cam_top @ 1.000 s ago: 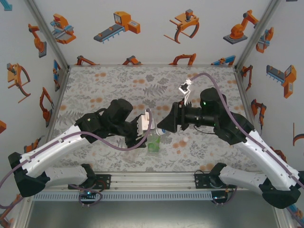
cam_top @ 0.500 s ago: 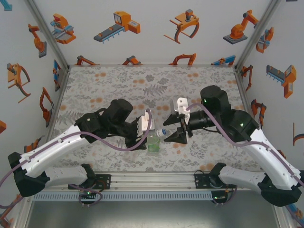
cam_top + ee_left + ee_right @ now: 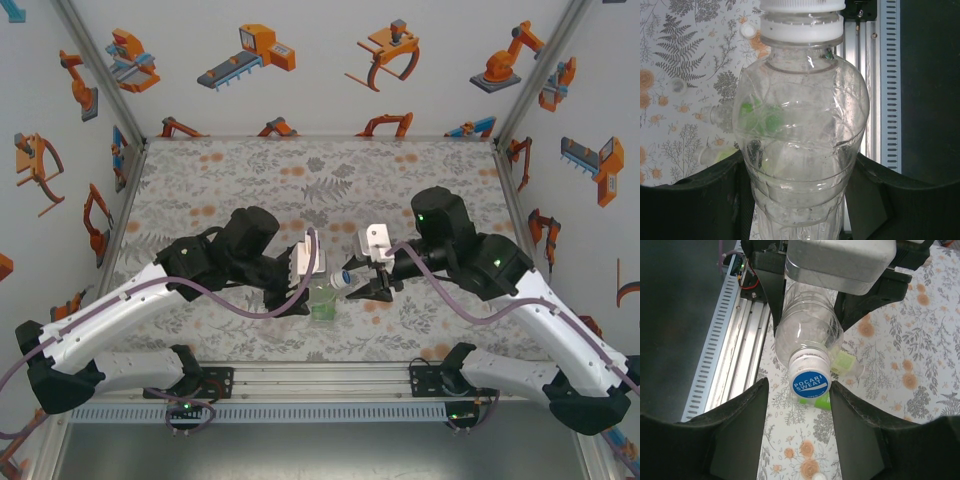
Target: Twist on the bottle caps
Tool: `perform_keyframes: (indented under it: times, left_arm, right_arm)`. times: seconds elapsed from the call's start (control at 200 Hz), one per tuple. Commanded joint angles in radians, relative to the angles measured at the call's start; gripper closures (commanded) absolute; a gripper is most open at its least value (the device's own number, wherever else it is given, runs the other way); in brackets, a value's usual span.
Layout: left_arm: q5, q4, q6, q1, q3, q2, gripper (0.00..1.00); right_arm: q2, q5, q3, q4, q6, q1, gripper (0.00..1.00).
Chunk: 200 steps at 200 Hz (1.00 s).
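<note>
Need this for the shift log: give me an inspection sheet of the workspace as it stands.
Surface: table with fern-and-flower cover.
Job's things: clear bottle, blue-topped cap on its neck; green-labelled bottle and pale-labelled bottle on the table; loose white cap.
Clutter: nothing seen.
Grippers: left gripper shut on the clear bottle; right gripper open, jaws flanking the cap.
Cables: purple cable along each arm.
Surroundings: walls with orange robot pictures; rail at the near edge.

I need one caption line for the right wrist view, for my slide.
The left claw holds a clear bottle, its blue cap between the fingers of the open right claw.
</note>
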Motion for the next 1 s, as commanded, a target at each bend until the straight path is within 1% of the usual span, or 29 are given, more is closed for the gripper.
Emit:
perform_keyframes:
  times: [0.0,0.335,0.506,0.581,0.621,0.626,0.646,0.701,0.771,0.846,0.916,0.941,0.996]
  left_arm:
    - [0.027,-0.005,-0.012,-0.008,0.029,0.001,1.00]
    - [0.021,-0.005,-0.019,-0.014,0.030,0.005,1.00]
    - [0.016,-0.005,-0.020,-0.019,0.029,0.006,1.00]
    - [0.012,-0.005,-0.020,-0.020,0.029,0.007,1.00]
    - [0.010,-0.005,-0.021,-0.019,0.030,0.007,1.00]
    - [0.010,-0.004,-0.021,-0.020,0.029,0.008,1.00]
    - [0.010,-0.004,-0.021,-0.019,0.029,0.008,1.00]
    - [0.003,-0.004,-0.023,-0.019,0.032,0.012,1.00]
    - [-0.005,0.001,-0.023,-0.019,0.030,0.015,1.00]
    - [-0.010,0.003,-0.022,-0.021,0.028,0.020,1.00]
    - [-0.009,0.004,-0.020,-0.021,0.029,0.025,1.00]
    - [-0.009,0.006,-0.020,-0.021,0.027,0.028,1.00]
    - [-0.011,0.012,-0.019,-0.022,0.026,0.030,1.00]
  right_arm:
    - [-0.015,-0.016,-0.007,0.051,-0.026,0.003,0.52]
    - [-0.009,-0.062,-0.013,0.075,-0.007,0.003,0.62]
    - [-0.006,-0.079,-0.020,0.082,0.028,0.004,0.73]
    - [-0.009,-0.069,-0.031,0.105,0.105,0.004,0.80]
    - [-0.013,-0.056,-0.042,0.125,0.168,0.004,0.82]
    - [-0.016,-0.050,-0.047,0.135,0.199,0.005,0.83]
    - [-0.017,-0.045,-0.052,0.144,0.217,0.004,0.84]
    - [-0.029,-0.008,-0.078,0.188,0.343,0.004,0.88]
    - [-0.048,0.057,-0.119,0.244,0.535,0.005,0.91]
    - [-0.065,0.172,-0.153,0.275,0.787,0.005,0.98]
    - [-0.067,0.254,-0.158,0.259,0.988,0.005,1.00]
    - [-0.064,0.278,-0.158,0.246,1.084,0.005,1.00]
    - [-0.056,0.295,-0.158,0.222,1.227,0.004,1.00]
